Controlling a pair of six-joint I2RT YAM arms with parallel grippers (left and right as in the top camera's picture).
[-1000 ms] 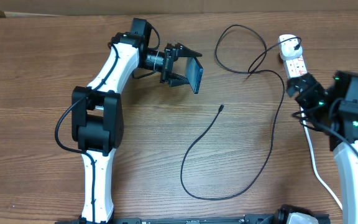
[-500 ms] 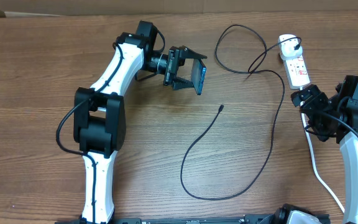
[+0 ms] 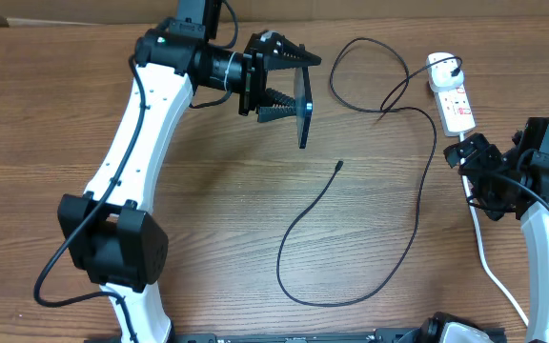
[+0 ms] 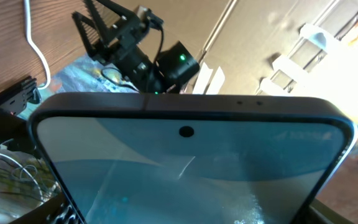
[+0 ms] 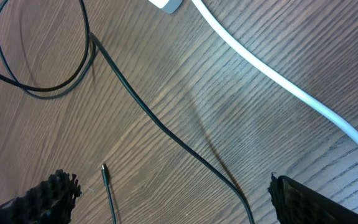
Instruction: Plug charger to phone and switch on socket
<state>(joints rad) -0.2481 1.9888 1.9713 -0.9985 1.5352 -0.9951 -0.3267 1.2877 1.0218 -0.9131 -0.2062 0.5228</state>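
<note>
my left claw (image 3: 300, 88) is clamped on the phone (image 3: 304, 119), and i hold it up off the table (image 3: 65, 143) near the far edge, just right of the middle. from overhead the phone shows as a thin dark slab turned on its edge, one finger above it and one below. in my left wrist view its pale blue screen (image 4: 191, 174) fills the lower half of the picture, black rim all round and a small camera dot near the top edge. my right claw (image 3: 472, 179) hangs over the right side of the table with its fingers (image 5: 58, 190) spread wide apart and nothing between them. the charger (image 3: 417, 191) lies loose on the wood in a long black loop. its tip (image 3: 339, 165) rests bare on the table near the middle, below the phone and well apart from it. the other end runs up to the white plug (image 3: 441, 65), which sits in the far end of the socket (image 3: 456, 105). the socket lies at the far right, just beyond my right claw. its thick white cord (image 3: 481, 250) trails down past my right arm toward the near edge.
</note>
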